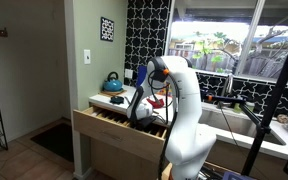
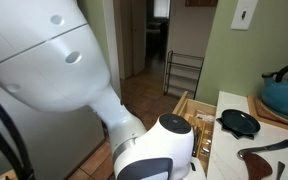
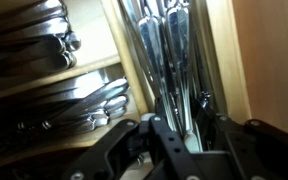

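My gripper [image 3: 189, 140] reaches down into an open wooden cutlery drawer [image 1: 109, 124]. In the wrist view its two black fingers stand close together around silver utensils [image 3: 187, 118] in a long compartment full of silver cutlery [image 3: 164, 45]. The jaws are partly open and closing. In an exterior view the gripper [image 1: 144, 116] is low over the drawer beside the counter. In the view from behind the arm, the gripper's fingers are out of the picture, but the drawer [image 2: 189, 110] shows.
Wooden dividers [image 3: 124, 60] separate compartments of spoons [image 3: 54, 40]. A blue kettle [image 1: 113, 82] stands on the counter, also seen near the edge [image 2: 284, 95]. A black pan [image 2: 239, 122] and a brown utensil [image 2: 264, 152] lie on the counter. A sink [image 1: 229, 122] is beside the arm's base.
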You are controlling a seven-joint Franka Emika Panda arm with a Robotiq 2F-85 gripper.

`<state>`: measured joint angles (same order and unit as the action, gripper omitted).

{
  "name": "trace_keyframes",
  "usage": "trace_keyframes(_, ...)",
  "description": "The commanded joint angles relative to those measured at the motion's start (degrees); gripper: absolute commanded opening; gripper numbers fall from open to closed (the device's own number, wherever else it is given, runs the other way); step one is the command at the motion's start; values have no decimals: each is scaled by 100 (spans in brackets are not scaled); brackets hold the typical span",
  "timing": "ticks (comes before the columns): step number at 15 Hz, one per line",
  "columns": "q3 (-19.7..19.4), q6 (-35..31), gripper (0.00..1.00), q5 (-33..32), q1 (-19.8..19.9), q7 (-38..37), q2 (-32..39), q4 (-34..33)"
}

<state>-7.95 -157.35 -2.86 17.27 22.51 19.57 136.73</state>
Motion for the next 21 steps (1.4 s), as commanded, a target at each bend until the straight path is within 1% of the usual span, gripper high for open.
trace_keyframes(1,193,37,38,240,169,117,225,-70)
trace_keyframes(3,231,39,35,300,206,133,233,-75)
trace_keyframes(5,243,53,30,326,219,133,229,-83)
trace_keyframes(7,254,54,15,324,221,138,238,-88)
trace_keyframes(8,267,54,4,327,226,145,247,-93)
trace_keyframes(9,271,58,1,312,219,157,252,-96)
trace_keyframes(10,263,65,6,294,219,207,252,-97)
trace_keyframes(11,277,63,4,294,218,230,271,-98)
trace_keyframes(12,294,74,5,290,214,231,287,-100)
trace_keyframes(14,290,76,3,286,227,271,289,-108)
trace_keyframes(16,294,85,3,305,246,295,247,-106)
trace_keyframes(21,205,-3,3,173,206,307,-327,70)
